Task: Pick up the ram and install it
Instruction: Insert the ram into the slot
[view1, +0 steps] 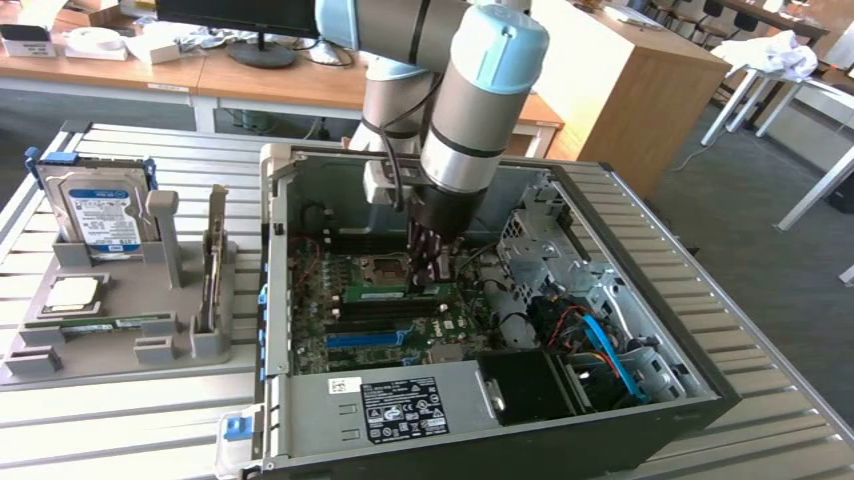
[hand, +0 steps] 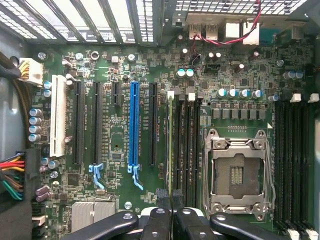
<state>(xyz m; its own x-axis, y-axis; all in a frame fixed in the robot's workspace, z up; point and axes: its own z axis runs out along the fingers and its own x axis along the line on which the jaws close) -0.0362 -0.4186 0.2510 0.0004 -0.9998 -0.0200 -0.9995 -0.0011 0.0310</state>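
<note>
My gripper (view1: 430, 272) reaches down into the open computer case (view1: 641, 300) and is shut on the ram (view1: 391, 292), a thin green stick held just above the motherboard (view1: 400, 330). In the wrist view the ram (hand: 170, 140) shows edge-on as a narrow line running away from the gripper (hand: 170, 199), over the black memory slots (hand: 186, 145) beside the empty processor socket (hand: 237, 170). The black fingertips (hand: 162, 200) press together on its near end. Whether the stick sits in a slot I cannot tell.
A grey fixture (view1: 120, 350) at the exterior view's left holds a silver hard drive (view1: 100, 215), a square processor chip (view1: 74, 293), a flat green strip (view1: 114, 324) and an upright card (view1: 214, 260). Cables (view1: 601, 340) and the power supply (view1: 400, 405) crowd the case.
</note>
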